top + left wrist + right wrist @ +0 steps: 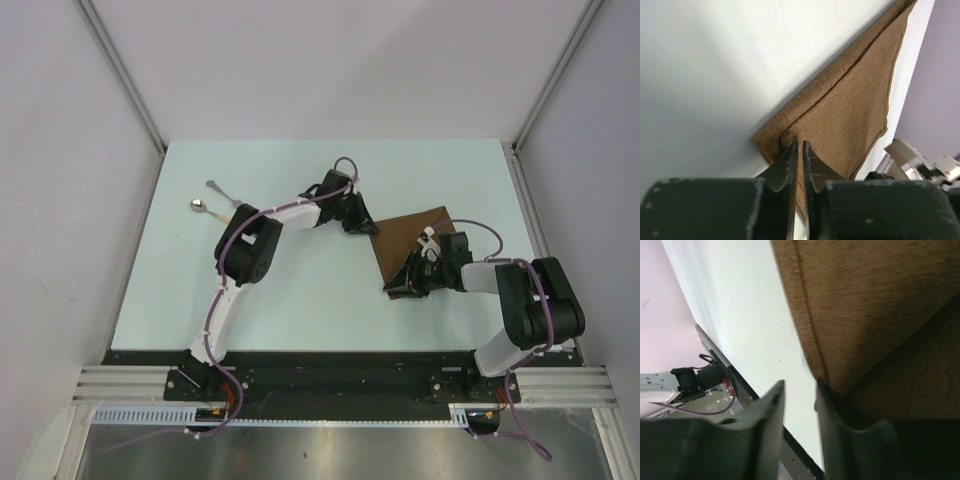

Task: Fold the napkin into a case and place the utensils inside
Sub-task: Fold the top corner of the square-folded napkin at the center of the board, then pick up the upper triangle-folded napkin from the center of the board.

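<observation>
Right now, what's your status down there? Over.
Left fingers shut on napkin corner. Right fingers apart beside its near fold. Fork and spoon lie far left. Nothing in the way.

napkin (415, 240) lies right of centre on the worktop (300, 290), folded, one layer on another. fork (222, 188) and spoon (203, 207) far left, well apart from it, fork behind spoon. left fingers (787, 167) at napkin's left corner, right fingers (770, 410) at its near corner.

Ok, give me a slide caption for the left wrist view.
Left gripper pinching a corner of the folded brown napkin on the pale table.
</observation>
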Action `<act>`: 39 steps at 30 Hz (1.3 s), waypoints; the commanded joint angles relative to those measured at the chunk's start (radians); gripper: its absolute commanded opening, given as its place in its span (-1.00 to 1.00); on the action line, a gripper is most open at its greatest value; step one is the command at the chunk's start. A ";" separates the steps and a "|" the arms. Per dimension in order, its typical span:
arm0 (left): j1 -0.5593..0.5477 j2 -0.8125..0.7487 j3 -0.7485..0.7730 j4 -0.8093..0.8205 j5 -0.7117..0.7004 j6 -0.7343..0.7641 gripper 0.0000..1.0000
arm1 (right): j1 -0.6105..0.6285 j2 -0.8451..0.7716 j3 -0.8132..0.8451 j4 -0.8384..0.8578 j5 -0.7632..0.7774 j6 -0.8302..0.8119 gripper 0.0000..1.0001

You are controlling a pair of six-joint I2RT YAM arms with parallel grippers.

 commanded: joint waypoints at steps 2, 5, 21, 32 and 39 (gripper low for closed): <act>-0.004 -0.054 0.088 -0.074 -0.056 0.097 -0.65 | 0.022 -0.140 0.119 -0.187 0.111 -0.103 -0.11; -0.003 -0.092 0.114 -0.099 -0.062 0.128 -0.43 | 0.035 -0.214 0.189 -0.291 0.160 -0.158 -0.04; 0.005 -0.304 0.158 -0.449 -0.261 0.226 0.23 | 0.048 -0.329 0.372 -0.512 0.338 -0.295 1.00; 0.033 -0.396 0.031 -0.544 -0.308 0.162 0.14 | 0.418 -0.108 0.522 -0.707 0.903 -0.350 0.34; 0.048 -0.453 -0.093 -0.496 -0.271 0.123 0.07 | 0.493 0.036 0.561 -0.739 1.002 -0.347 -0.20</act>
